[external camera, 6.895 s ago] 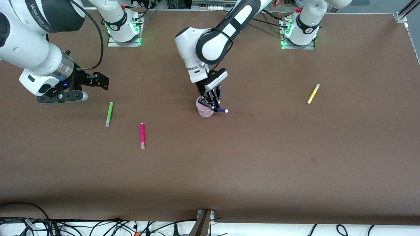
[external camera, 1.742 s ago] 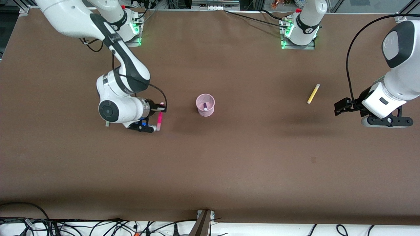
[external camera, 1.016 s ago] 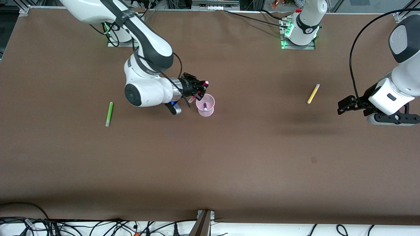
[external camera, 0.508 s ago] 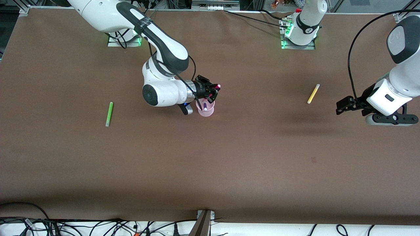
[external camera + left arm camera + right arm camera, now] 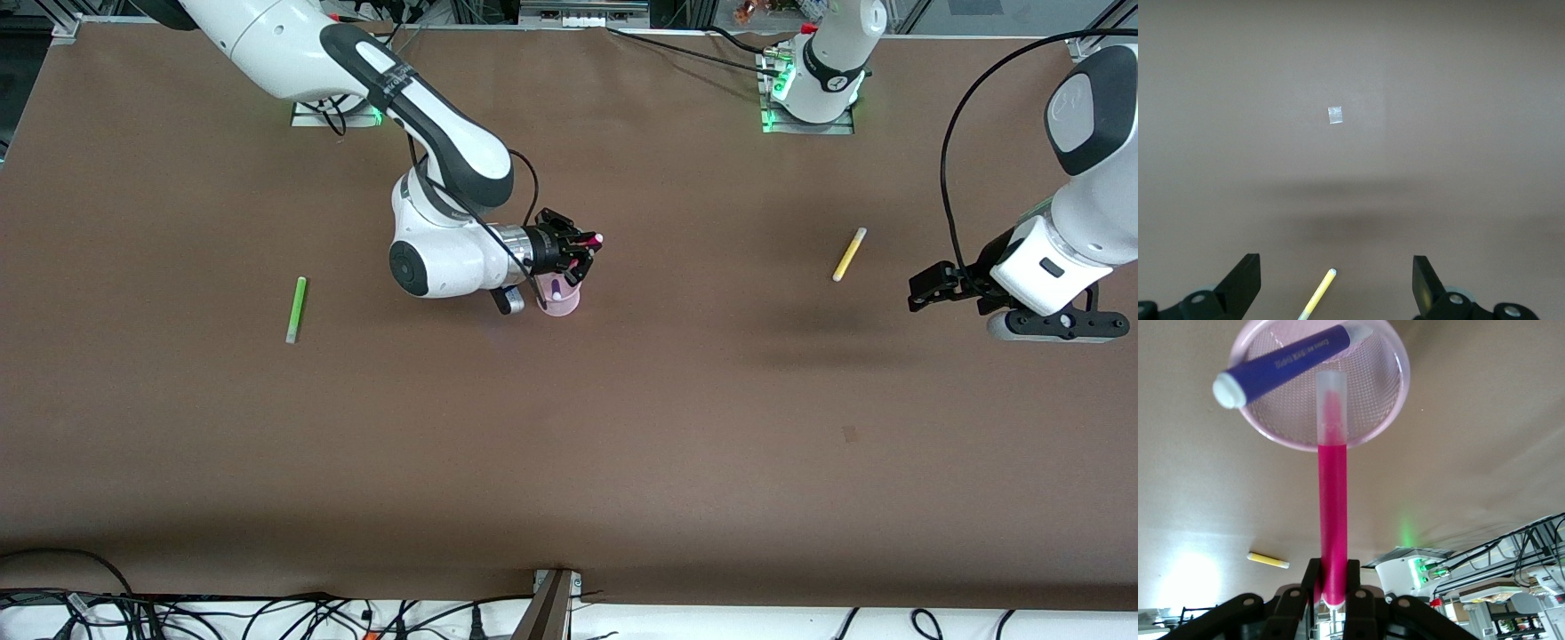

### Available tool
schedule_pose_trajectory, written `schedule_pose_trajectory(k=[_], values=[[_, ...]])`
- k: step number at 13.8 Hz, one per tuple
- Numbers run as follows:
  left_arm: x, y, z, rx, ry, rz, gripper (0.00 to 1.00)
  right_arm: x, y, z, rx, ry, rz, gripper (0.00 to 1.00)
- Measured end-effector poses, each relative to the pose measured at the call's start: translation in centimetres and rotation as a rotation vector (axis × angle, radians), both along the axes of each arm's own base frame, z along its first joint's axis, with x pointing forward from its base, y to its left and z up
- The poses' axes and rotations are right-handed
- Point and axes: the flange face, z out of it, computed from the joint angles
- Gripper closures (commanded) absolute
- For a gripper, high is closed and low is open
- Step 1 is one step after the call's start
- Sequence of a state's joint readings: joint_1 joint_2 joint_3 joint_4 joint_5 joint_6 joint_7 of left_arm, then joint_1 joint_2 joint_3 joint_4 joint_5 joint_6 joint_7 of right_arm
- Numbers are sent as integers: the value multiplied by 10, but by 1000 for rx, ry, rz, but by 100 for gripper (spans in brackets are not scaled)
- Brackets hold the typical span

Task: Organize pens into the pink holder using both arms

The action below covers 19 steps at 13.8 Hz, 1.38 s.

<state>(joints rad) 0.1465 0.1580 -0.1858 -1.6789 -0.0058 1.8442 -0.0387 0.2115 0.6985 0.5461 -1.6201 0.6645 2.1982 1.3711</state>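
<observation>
One pen is done: the purple pen point(image 5: 1288, 359) leans inside the holder point(image 5: 558, 298), which stands mid-desk. A second is on its way, since the right end effector point(image 5: 576, 251) is clamped on the pink pen point(image 5: 1333, 500) above the holder's rim, and I judge a release comes next. Two are left on the desk point(image 5: 569, 462): the green pen point(image 5: 295, 308) toward the right arm's end and the yellow pen point(image 5: 848, 254) toward the left arm's end. The left end effector point(image 5: 929, 291) waits spread open and empty, over bare desk by the yellow pen.

The right wrist view shows the pink pen's pale tip lined up over the holder's mouth, which the front view hides. The left wrist view adds a small pale square point(image 5: 1335, 115) on the desk.
</observation>
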Motion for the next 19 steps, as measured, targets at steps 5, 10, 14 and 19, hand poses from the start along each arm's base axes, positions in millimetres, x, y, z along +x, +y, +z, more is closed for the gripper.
schedule_pose_trajectory(k=[5,10,14,19], values=[[0,-3,-1,-1,3,8,0,3,-3,-8,-9,-13,2,0],[0,-4,-2,-1,3,9,0,14,-6,1,-54,-122,58,0],[0,-4,-2,-1,4,9,0,55,-47,33,-198,-353,121,0],[0,-5,-2,-2,4,8,0,106,-154,103,-265,-599,272,0]])
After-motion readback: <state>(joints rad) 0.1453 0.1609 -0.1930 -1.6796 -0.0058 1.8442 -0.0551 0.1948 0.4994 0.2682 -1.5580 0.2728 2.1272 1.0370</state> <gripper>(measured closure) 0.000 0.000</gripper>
